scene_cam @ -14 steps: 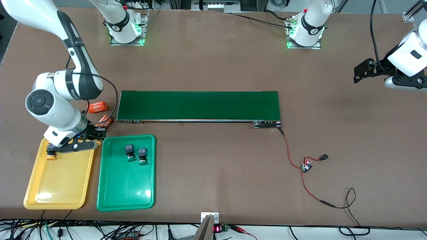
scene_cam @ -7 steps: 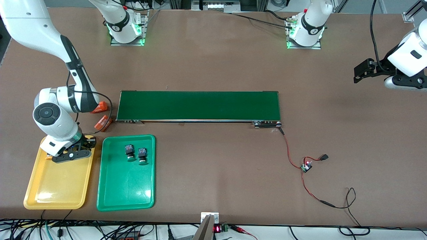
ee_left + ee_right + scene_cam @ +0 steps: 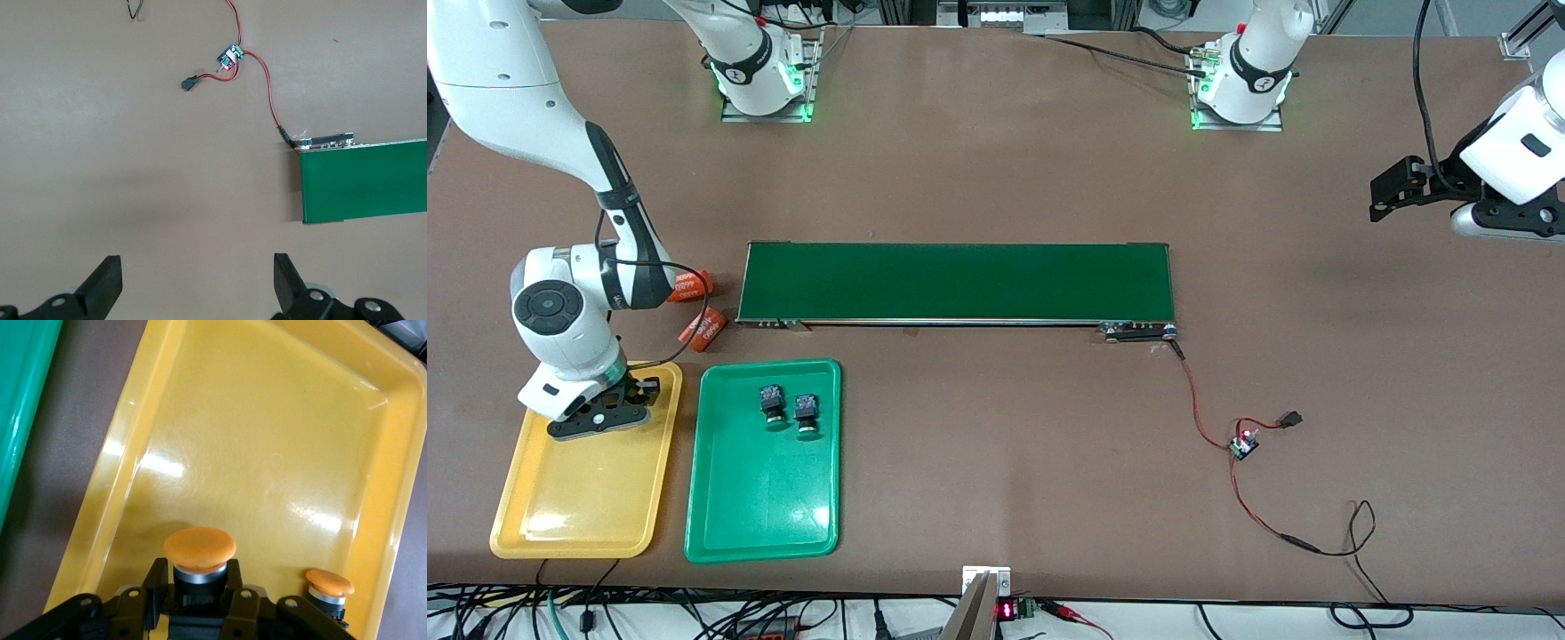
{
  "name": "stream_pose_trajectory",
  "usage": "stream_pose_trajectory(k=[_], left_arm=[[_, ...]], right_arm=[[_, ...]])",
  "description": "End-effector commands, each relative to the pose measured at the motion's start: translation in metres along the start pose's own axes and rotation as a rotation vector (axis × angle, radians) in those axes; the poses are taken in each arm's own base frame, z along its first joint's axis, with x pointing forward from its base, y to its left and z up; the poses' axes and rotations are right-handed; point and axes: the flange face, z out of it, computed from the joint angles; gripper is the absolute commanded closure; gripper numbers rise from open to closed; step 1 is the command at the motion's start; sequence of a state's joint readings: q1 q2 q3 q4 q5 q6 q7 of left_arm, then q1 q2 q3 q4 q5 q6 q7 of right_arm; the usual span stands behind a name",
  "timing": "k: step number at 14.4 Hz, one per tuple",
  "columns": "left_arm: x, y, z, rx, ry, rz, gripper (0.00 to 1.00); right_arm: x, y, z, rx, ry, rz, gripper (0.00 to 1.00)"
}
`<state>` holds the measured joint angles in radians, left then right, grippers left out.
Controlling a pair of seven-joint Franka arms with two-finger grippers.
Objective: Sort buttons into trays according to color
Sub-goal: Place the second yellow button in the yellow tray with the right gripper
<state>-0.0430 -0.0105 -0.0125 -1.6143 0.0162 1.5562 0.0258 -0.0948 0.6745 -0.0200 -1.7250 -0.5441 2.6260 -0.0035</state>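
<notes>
My right gripper (image 3: 199,577) is shut on a yellow-orange button (image 3: 199,550), gripping its black body low over the yellow tray (image 3: 267,440). A second yellow-orange button (image 3: 329,585) stands in that tray beside it. In the front view the right gripper (image 3: 596,416) covers both of them over the part of the yellow tray (image 3: 578,516) nearest the belt. Two green buttons (image 3: 773,404) (image 3: 807,413) lie in the green tray (image 3: 765,524). My left gripper (image 3: 1383,191) waits open over bare table at the left arm's end; its fingers (image 3: 107,283) hold nothing.
A long dark-green belt (image 3: 956,282) crosses the middle of the table. Two orange cylinders (image 3: 689,286) (image 3: 704,329) lie between the belt's end and the yellow tray. Red wires with a small board (image 3: 1242,444) trail from the belt's other end.
My right gripper has carried the button from the yellow tray's edge beside the green tray to over the tray's inside, toward the right arm's end. It now covers the button lying there.
</notes>
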Motion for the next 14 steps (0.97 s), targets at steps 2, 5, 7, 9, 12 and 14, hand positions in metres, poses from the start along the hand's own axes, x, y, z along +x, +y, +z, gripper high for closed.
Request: stream_pose_trajectory(k=[2,5,7,9,12,14], left_arm=[[0.0,-0.001,-0.006,-0.014,-0.004,0.015,0.0],[0.0,-0.001,-0.006,-0.014,-0.004,0.014,0.0],[0.0,-0.001,-0.006,-0.014,-0.004,0.014,0.0],[0.0,-0.001,-0.006,-0.014,-0.004,0.014,0.0],[0.0,-0.001,-0.006,-0.014,-0.004,0.014,0.0],[0.0,-0.001,-0.006,-0.014,-0.004,0.014,0.0]], right_arm=[[0.003,0.004,0.003,-0.014,0.014,-0.037,0.23],[-0.002,0.014,0.004,-0.024,0.008,-0.077,0.08],[0.001,0.018,-0.009,-0.026,0.019,-0.057,0.0],[0.002,0.02,-0.041,-0.034,0.014,-0.03,0.0],[0.004,0.023,-0.128,0.022,-0.117,0.09,0.0],[0.0,0.026,-0.187,0.142,-0.163,0.197,0.0]])
